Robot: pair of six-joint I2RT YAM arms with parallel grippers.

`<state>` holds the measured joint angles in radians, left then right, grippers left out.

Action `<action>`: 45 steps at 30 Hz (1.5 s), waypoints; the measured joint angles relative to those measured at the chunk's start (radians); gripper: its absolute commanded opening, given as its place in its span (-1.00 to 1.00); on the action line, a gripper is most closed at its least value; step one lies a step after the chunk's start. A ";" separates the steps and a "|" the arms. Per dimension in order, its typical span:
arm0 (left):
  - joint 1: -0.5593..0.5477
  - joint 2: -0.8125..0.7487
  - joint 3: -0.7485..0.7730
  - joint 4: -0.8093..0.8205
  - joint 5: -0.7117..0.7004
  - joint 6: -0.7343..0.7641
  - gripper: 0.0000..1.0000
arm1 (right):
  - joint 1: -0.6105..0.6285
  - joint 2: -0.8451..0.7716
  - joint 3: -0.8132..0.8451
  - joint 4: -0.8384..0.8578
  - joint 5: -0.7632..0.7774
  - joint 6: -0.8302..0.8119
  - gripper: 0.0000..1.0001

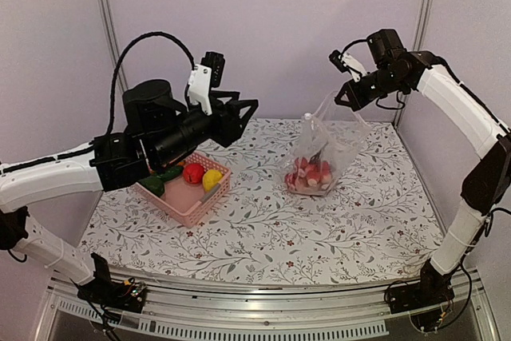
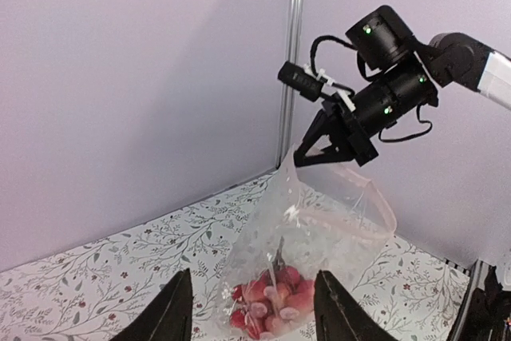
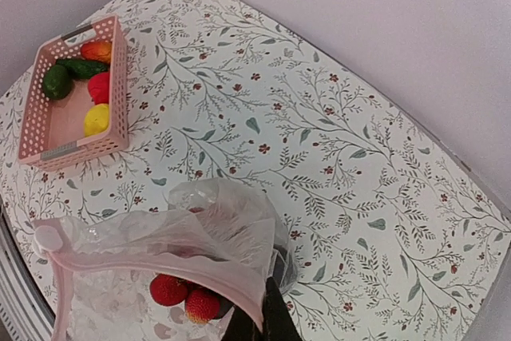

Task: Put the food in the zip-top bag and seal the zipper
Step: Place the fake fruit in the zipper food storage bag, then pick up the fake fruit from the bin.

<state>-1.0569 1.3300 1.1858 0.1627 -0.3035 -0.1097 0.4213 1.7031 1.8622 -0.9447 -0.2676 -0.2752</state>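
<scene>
Aloft, right gripper (image 1: 343, 103) pinches bag (image 1: 323, 145) of red food, left gripper (image 1: 246, 117) open, fruit (image 1: 193, 173) in basket (image 1: 206, 201)

Pink latticed basket (image 1: 182, 197) stands on the floral-print tablecloth (image 1: 263, 229), left of centre. Pale lilac walls (image 1: 279, 29) behind.

The left arm (image 1: 48, 177) stretches in from the left with its forearm nearly level. The left gripper (image 1: 243, 109) hangs in the air pointing right, its 2 fingers (image 2: 172, 313) spread with nothing between them. The right arm (image 1: 467, 113) rises and folds over at the elbow. The right gripper (image 1: 349, 101) angles down and left, pinched tight on the rim of the bag (image 1: 315, 153).
</scene>
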 measured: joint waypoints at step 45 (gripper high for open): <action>0.515 0.115 -0.254 -0.456 0.248 -0.337 0.90 | -0.056 -0.167 -0.306 0.115 -0.080 -0.006 -1.00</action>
<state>-0.5419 1.4452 0.9314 -0.2935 -0.0551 -0.4469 0.3656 1.5356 1.5558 -0.8295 -0.3481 -0.2817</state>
